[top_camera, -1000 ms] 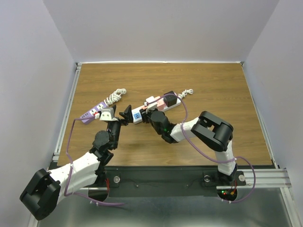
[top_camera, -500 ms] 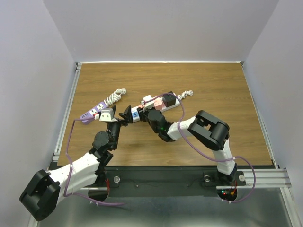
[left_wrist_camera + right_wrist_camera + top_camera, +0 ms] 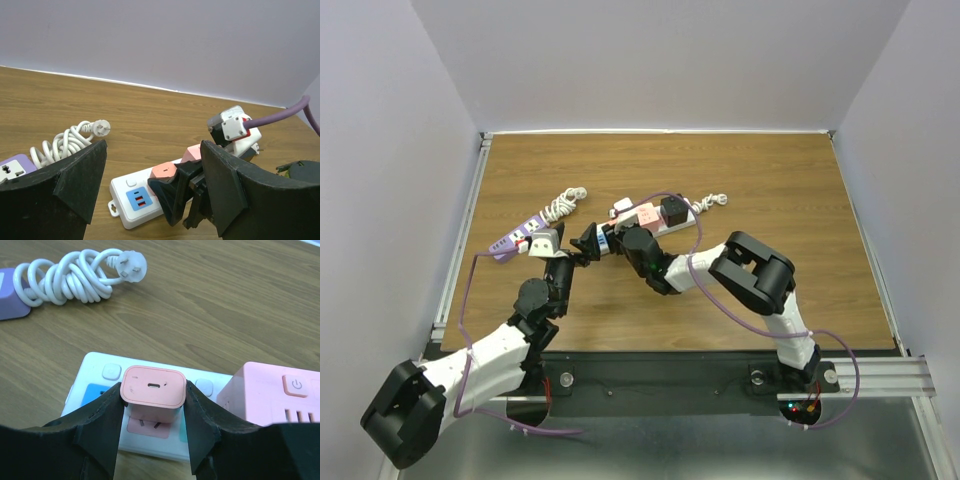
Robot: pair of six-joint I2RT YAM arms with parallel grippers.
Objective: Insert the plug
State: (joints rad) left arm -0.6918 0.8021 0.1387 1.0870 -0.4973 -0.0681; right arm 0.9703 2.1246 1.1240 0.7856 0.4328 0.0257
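A small pink plug (image 3: 152, 386) with a port on its top face is held in my right gripper (image 3: 153, 394), which is shut on its two sides. It sits plugged into the pink socket of the white power strip (image 3: 97, 371); the socket's other slots show below it and its prongs are hidden. In the left wrist view the plug (image 3: 165, 171) and the right gripper (image 3: 187, 192) lie over the strip (image 3: 127, 195). My left gripper (image 3: 150, 192) is open, well above the table. From above, both grippers seem to meet at the strip's left end (image 3: 603, 241).
A bigger pink adapter (image 3: 280, 395) and a black adapter (image 3: 673, 210) sit further along the strip. A coiled white cable (image 3: 563, 203) and a purple power strip (image 3: 515, 237) lie to the left. A purple cable (image 3: 720, 300) trails from the right arm.
My right arm has moved left with the plug, closer to the left gripper, and the white strip has shifted slightly left. The left arm has barely moved.
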